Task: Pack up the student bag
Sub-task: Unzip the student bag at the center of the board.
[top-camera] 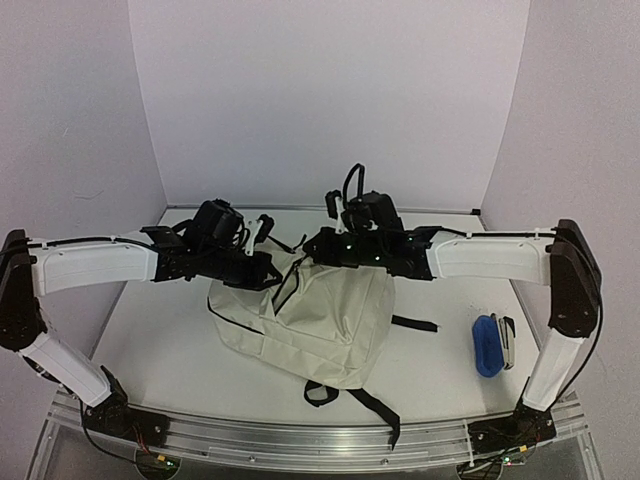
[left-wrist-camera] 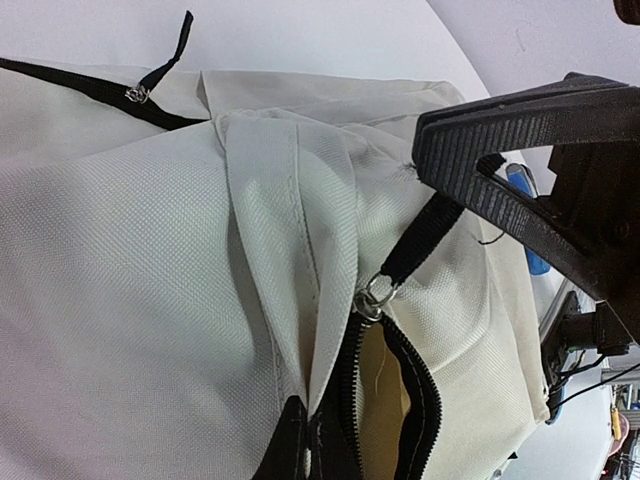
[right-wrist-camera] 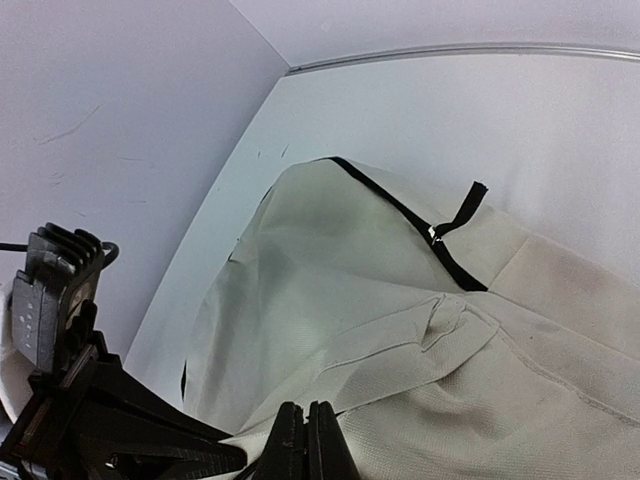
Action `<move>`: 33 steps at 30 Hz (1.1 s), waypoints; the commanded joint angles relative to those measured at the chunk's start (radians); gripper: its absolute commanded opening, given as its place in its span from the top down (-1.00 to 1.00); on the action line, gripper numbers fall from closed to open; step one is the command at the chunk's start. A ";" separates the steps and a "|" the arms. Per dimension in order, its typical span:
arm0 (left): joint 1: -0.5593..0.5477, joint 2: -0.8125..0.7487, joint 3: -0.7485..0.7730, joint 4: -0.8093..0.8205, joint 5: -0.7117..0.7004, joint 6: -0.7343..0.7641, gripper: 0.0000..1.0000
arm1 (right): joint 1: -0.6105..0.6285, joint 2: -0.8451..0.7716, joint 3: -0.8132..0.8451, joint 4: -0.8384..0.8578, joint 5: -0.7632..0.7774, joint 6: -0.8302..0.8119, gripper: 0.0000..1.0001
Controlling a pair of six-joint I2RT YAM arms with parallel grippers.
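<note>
The large cream canvas backpack with black straps (top-camera: 320, 330) lies in the middle of the white tabletop (top-camera: 165, 350), its zipper partly open. My left gripper (left-wrist-camera: 425, 152) pinches its canvas beside the black zipper pull (left-wrist-camera: 420, 240). My right gripper (right-wrist-camera: 306, 410) is closed on the zipper pull.

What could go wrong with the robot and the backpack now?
The right gripper is shut on the zip pull; a hard tug might make it slip off or drag the whole backpack. The zip looks only partly open, so things might not fit in yet. The blue thing lies near the right arm and could get bumped.
</note>
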 commanded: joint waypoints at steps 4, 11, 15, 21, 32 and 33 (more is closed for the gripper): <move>0.004 -0.040 0.055 -0.076 0.046 0.069 0.99 | -0.021 -0.014 0.082 0.037 0.197 -0.049 1.00; 0.002 -0.027 0.082 -0.122 0.106 0.107 1.00 | -0.021 0.042 0.165 0.000 0.330 -0.056 1.00; -0.009 -0.031 0.090 -0.140 0.107 0.113 1.00 | -0.027 0.113 0.240 -0.046 0.368 -0.060 1.00; -0.013 -0.065 0.082 -0.166 0.052 0.094 1.00 | -0.065 0.178 0.277 -0.092 0.393 -0.029 1.00; -0.013 -0.181 0.049 -0.209 -0.148 -0.026 1.00 | -0.129 0.212 0.228 -0.137 0.437 -0.010 1.00; -0.013 -0.195 0.040 -0.195 -0.139 -0.032 1.00 | -0.137 0.220 0.230 -0.137 0.434 -0.011 1.00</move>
